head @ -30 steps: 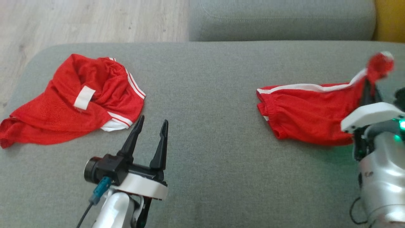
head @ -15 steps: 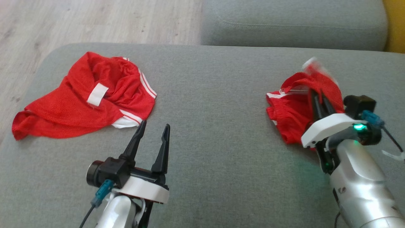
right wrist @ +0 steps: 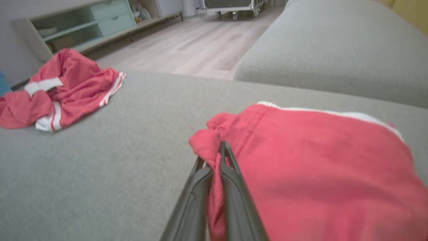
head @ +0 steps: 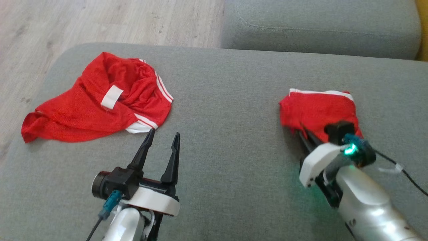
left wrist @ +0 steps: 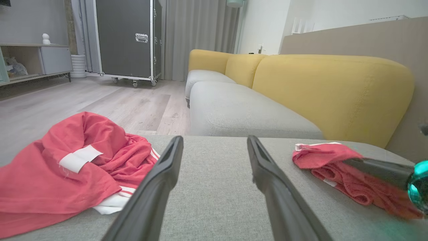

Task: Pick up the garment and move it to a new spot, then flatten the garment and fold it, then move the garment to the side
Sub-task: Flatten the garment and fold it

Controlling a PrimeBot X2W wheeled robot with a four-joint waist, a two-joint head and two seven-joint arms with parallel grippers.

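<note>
Gripping the near-left edge of the folded red garment, the right gripper has its two fingers pressed together with a ridge of cloth pinched between them; the right wrist view shows this plainly. The garment lies in the right half of the head view on the grey sofa seat, doubled into a compact pad with a white-trimmed edge along its far side.

Judgement: a hold at the edge, low to the seat, suits laying the fold down or sliding the pad sideways. The fold looks made; the move to the side looks outstanding.

The left gripper sits at lower centre-left of the head view, fingers spread apart, holding nothing and touching no cloth. Standing well apart from the folded piece, it cannot disturb the fold.

A second red garment lies crumpled at upper left of the head view, just beyond the left fingertips.

Risk noted: a one-point grip may drag the top layer open when pulled.
</note>
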